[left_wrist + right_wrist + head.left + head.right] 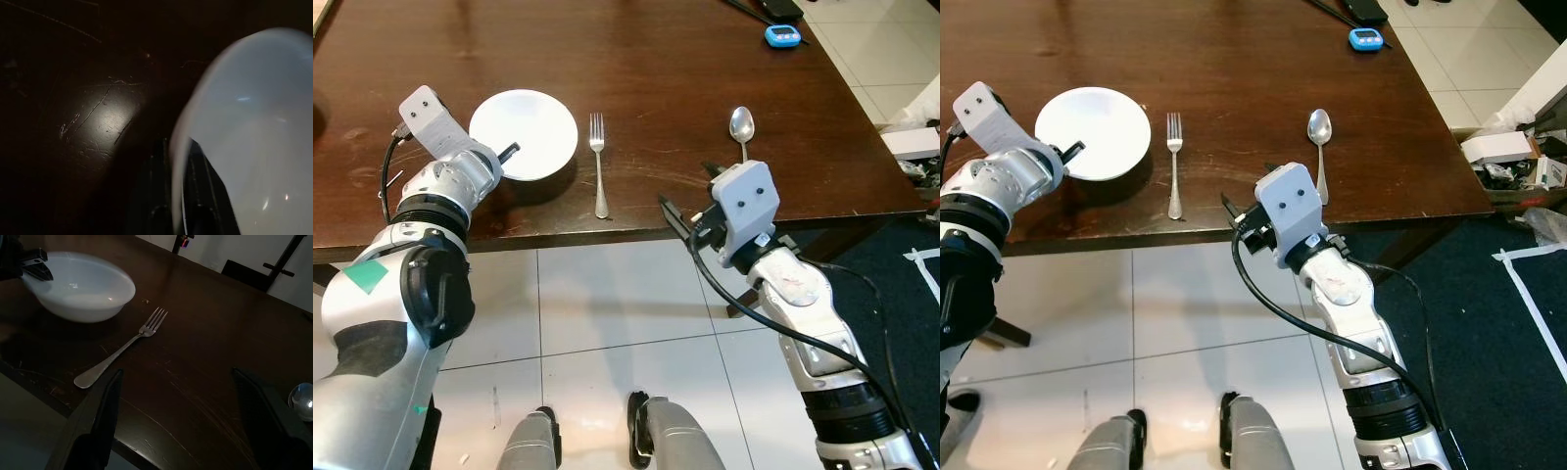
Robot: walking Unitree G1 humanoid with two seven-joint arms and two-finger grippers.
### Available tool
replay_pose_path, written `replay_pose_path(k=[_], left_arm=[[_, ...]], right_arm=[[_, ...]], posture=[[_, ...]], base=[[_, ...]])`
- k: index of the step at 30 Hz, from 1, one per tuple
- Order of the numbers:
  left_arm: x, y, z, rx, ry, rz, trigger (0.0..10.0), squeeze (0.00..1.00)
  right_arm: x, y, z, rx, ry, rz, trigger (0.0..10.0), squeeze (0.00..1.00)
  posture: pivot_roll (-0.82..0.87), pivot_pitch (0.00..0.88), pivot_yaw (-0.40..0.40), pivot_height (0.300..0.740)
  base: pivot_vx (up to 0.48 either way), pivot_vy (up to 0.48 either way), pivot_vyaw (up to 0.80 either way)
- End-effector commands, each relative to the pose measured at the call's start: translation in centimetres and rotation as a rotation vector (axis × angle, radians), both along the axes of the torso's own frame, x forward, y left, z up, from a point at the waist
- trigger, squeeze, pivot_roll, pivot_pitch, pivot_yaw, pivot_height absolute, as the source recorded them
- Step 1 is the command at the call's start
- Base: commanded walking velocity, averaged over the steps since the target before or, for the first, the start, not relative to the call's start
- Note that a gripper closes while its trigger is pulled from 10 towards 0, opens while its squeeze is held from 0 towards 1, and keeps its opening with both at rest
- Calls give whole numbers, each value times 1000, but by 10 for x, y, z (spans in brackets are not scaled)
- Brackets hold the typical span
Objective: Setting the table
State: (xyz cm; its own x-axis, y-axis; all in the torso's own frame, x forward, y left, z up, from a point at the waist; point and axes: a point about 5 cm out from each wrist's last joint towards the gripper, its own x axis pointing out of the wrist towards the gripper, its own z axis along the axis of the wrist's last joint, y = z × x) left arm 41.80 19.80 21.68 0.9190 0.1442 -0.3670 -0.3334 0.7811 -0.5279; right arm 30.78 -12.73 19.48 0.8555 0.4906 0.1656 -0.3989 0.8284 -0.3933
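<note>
Right now the white bowl (524, 134) sits on the dark wooden table (646, 78), near its front edge on the robot's left. Left gripper (505, 153) is at the bowl's near-left rim, fingers pinched on it: the left wrist view shows one black finger (203, 193) inside the rim and the other outside, so it's clamped on the rim. Bowl rests flat on the table as far as the head views show.

Fork (598, 162) lies just right of the bowl, apart from it, tines pointing away from the robot, handle toward the table edge. Spoon (742, 129) lies further right, well apart from the fork, bowl end away from the robot.

Right gripper (690, 201) hovers at the front table edge, between the fork and the spoon, touching nothing. Its two fingers are spread wide in the right wrist view, one finger (100, 423) on each side of the frame, nothing between them.

Spoon handle is partly hidden behind the right wrist housing in the head views. Left wrist view is dark and blurry, table scratches clear in the bright patch. Small blue device (782, 36) at the far right of the table, details too small to tell.
</note>
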Motion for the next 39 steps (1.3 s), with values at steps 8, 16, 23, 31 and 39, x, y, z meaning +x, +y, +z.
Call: replay_pose_path(k=[8, 16, 23, 31, 39], left_arm=[[0, -1, -4, 0, 15, -2, 10000, 0], [2, 7, 13, -1, -46, 33, 10000, 0], [3, 14, 27, 14, -76, 51, 10000, 0], [1, 34, 83, 246, -442, -37, 10000, 0], [-20, 39, 72, 381, -637, -262, 10000, 0]], right_arm=[[0, -3, 0, -16, 6, -10, 10000, 0], [1, -3, 2, -15, -2, -9, 10000, 0], [3, 0, 1, -15, 2, 7, 10000, 0], [4, 5, 0, -13, 0, 22, 10000, 0], [3, 9, -6, -16, 12, 44, 10000, 0]], posture=[[-34, 210, 26, 740], [-26, 200, 20, 740], [-8, 190, 4, 740], [-2, 175, -7, 740], [17, 160, -11, 740]], base=[[0, 0, 0], [0, 0, 0], [0, 0, 0], [0, 0, 0], [0, 0, 0]])
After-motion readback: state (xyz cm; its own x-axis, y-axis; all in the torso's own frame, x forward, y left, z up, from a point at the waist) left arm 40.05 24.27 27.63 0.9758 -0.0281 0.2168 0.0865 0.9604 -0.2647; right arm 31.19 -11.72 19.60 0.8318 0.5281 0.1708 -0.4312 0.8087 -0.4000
